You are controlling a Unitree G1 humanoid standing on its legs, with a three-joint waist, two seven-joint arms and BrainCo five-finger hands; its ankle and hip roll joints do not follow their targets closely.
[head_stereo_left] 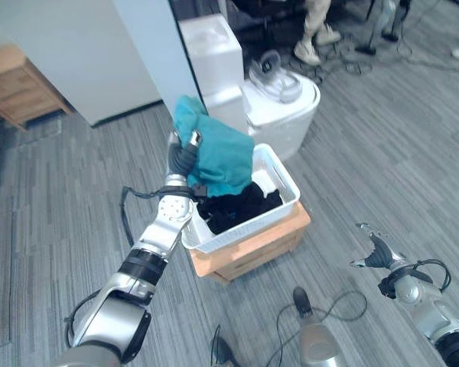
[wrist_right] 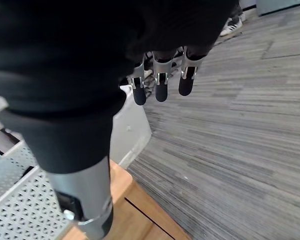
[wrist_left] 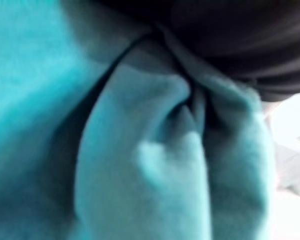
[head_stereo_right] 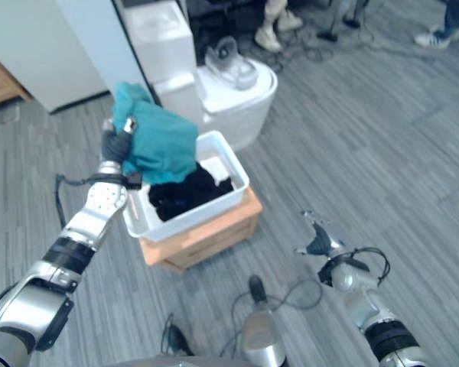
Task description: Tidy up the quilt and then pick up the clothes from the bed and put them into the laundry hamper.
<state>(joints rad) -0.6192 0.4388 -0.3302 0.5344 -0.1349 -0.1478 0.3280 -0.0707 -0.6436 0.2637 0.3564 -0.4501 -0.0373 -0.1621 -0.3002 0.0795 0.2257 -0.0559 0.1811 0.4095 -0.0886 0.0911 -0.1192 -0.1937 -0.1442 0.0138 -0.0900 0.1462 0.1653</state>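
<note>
A teal garment (head_stereo_left: 213,150) hangs bunched over the white laundry hamper (head_stereo_left: 281,206), and my left hand (head_stereo_left: 181,156) is shut on its upper left part. Teal folds (wrist_left: 140,150) press close to the left wrist camera. Dark clothes (head_stereo_left: 237,208) lie inside the hamper under the teal cloth. The hamper stands on a low wooden crate (head_stereo_left: 252,246). My right hand (head_stereo_left: 375,254) hovers high above the floor to the right of the hamper, its fingers (wrist_right: 161,85) straight and holding nothing.
A white rounded appliance (head_stereo_left: 287,111) with a white box (head_stereo_left: 212,53) stands just behind the hamper. A wooden cabinet (head_stereo_left: 15,84) is at the far left. A person's shoes (head_stereo_left: 314,46) show at the back. Grey floor spreads to the right.
</note>
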